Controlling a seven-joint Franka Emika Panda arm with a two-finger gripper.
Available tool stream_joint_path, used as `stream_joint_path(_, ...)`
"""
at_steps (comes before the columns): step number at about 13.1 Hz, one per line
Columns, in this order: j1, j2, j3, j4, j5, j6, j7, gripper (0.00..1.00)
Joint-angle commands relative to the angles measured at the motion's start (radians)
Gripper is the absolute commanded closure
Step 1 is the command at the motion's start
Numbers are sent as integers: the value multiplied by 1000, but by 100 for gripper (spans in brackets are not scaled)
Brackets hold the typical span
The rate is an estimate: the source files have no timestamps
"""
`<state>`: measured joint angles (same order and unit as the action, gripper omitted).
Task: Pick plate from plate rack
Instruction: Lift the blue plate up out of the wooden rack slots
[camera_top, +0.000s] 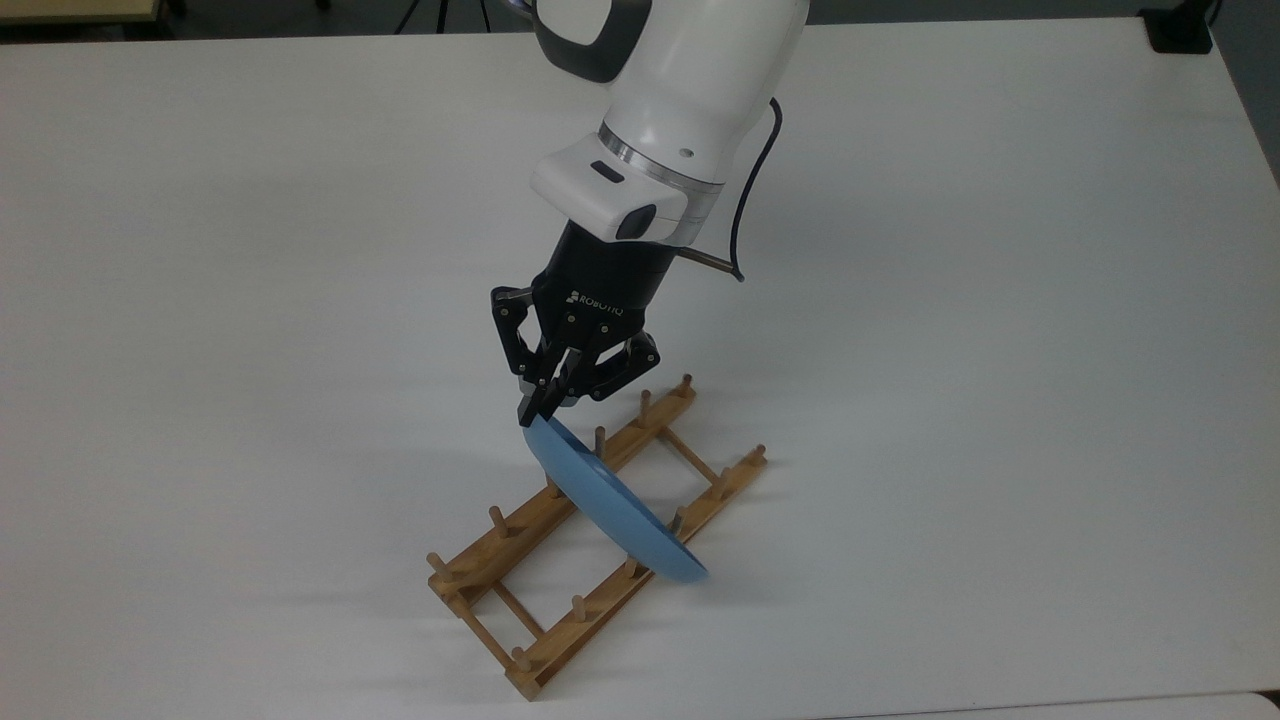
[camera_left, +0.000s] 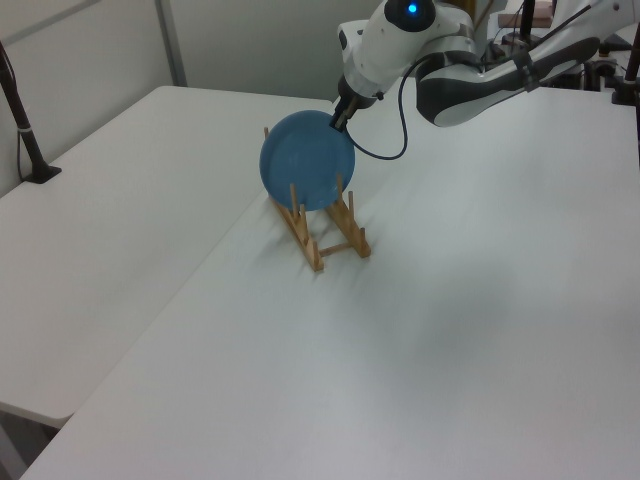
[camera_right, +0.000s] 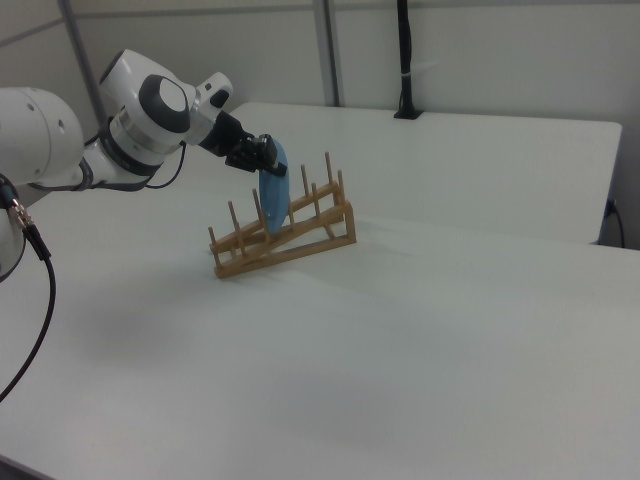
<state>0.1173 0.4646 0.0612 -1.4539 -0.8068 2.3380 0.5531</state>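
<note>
A wide white tabletop (camera_top: 1000, 350) carries everything, and the plate rack serves as the landmark on it. The white robot arm (camera_top: 690, 90) is the largest thing above that surface; in the top view it reaches down from the far edge toward the rack, and a black cable (camera_top: 745, 200) loops beside its wrist. The plate rack (camera_top: 500, 590) is a light brown wooden ladder-like frame with upright pegs along both rails; it lies diagonally in the top view, and in the right view (camera_right: 300, 240) one end looks raised above the other. The blue plate (camera_top: 610, 505) stands on edge across the middle of the rack, between pegs, leaning; its lower rim hangs past the rack's rail on the top view's right side, and in the left view (camera_left: 305, 165) its round face rises well above the pegs. The black gripper (camera_top: 540, 412) sits just beyond the rack's far rail, its fingers pressed together on the plate's top rim, pinching it; the right view shows the same grasp at the plate's upper edge (camera_right: 268, 155).
</note>
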Motion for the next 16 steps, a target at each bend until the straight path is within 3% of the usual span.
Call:
stream_joint_path(1, 5, -23, -8, 4, -20, 9, 14, 100)
stream_joint_path(7, -8, -115, -17, 4, -14, 1, 7, 100)
stream_joint_path(10, -39, -142, -11, -12, 41, -6, -12, 100)
stream_joint_path(11, -48, -142, -11, -20, 96, -6, -25, 100)
stream_joint_path(16, -99, -156, -15, -22, 623, -156, -299, 100)
